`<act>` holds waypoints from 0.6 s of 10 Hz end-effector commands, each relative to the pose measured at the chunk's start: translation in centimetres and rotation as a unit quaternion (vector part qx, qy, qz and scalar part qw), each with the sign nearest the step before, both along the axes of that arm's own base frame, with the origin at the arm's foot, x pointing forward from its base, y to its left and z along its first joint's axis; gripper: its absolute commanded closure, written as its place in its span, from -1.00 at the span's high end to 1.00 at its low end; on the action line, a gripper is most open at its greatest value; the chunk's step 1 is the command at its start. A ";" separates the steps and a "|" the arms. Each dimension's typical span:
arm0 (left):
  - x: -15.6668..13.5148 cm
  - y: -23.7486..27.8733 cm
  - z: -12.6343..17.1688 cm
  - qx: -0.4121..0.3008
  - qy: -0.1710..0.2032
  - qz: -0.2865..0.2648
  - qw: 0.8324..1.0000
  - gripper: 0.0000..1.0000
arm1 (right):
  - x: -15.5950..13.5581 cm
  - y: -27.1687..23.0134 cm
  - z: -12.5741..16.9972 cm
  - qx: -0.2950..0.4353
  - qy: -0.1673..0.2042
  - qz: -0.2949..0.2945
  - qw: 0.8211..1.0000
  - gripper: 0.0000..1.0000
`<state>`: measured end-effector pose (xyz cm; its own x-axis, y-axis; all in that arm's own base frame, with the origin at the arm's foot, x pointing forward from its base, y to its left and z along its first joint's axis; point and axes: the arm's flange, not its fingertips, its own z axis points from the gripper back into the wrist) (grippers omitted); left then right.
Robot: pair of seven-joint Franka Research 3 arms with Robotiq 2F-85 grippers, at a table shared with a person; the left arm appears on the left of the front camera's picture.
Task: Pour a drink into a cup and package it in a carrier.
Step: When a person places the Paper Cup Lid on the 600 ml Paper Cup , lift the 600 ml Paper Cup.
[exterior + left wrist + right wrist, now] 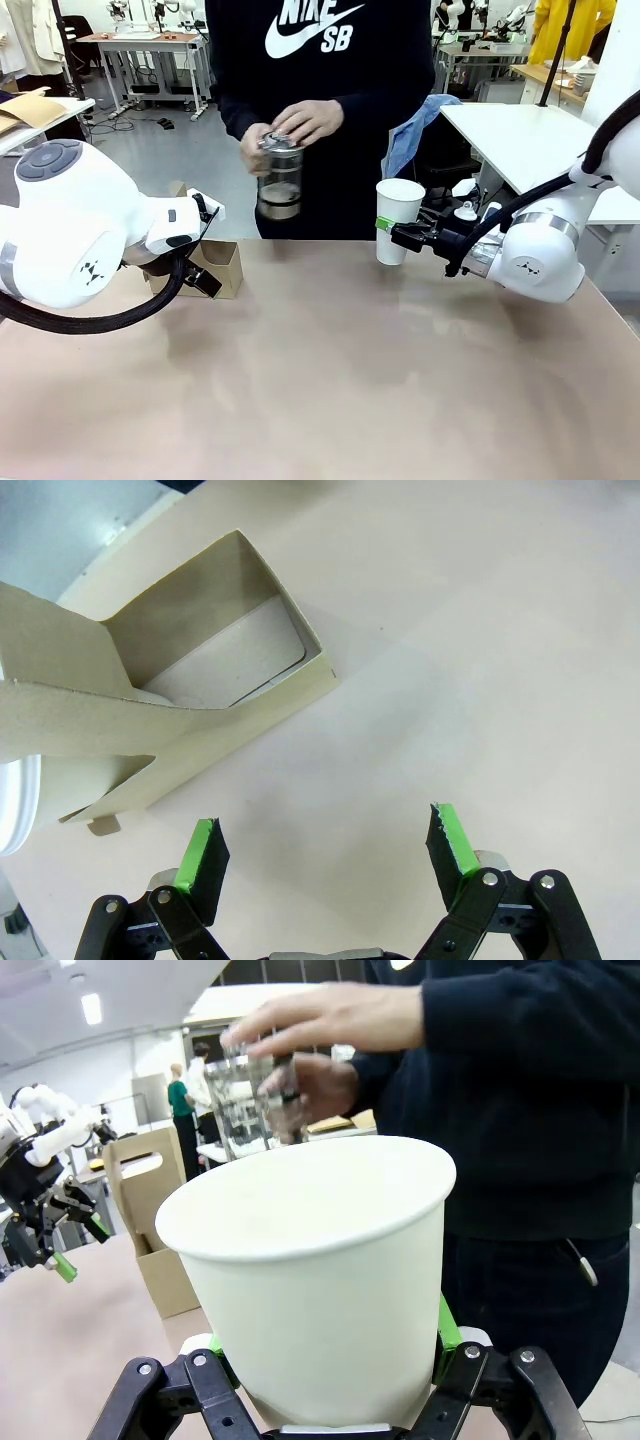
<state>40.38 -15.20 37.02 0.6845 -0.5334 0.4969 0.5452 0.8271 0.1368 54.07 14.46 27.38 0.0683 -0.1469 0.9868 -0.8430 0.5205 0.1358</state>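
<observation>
Open table point(330, 370) between carrier point(226, 266) and cup point(398, 212)

Grey floor point(190, 160), a white side table point(520, 140) at right, ceiling strip lights point(92, 1007) overhead.

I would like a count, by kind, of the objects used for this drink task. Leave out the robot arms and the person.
Paper cup: 2
Cardboard carrier: 1
Clear bottle: 1
Total: 4
</observation>
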 end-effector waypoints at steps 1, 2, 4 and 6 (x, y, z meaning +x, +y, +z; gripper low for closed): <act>0.0 0.0 0.0 -0.001 0.000 0.000 1.000 1.00 | 0.1 0.3 0.6 -0.002 -0.006 -0.009 1.000 0.60; 0.0 0.0 0.0 -0.001 0.000 0.000 1.000 1.00 | 0.1 0.3 0.6 -0.002 -0.006 -0.009 1.000 0.60; 0.0 0.0 0.0 -0.001 0.000 0.000 1.000 1.00 | 0.1 0.3 0.6 -0.002 -0.006 -0.009 1.000 0.60; 0.0 0.0 0.0 -0.001 0.000 0.000 1.000 1.00 | 0.1 0.3 0.6 -0.002 -0.006 -0.009 1.000 0.60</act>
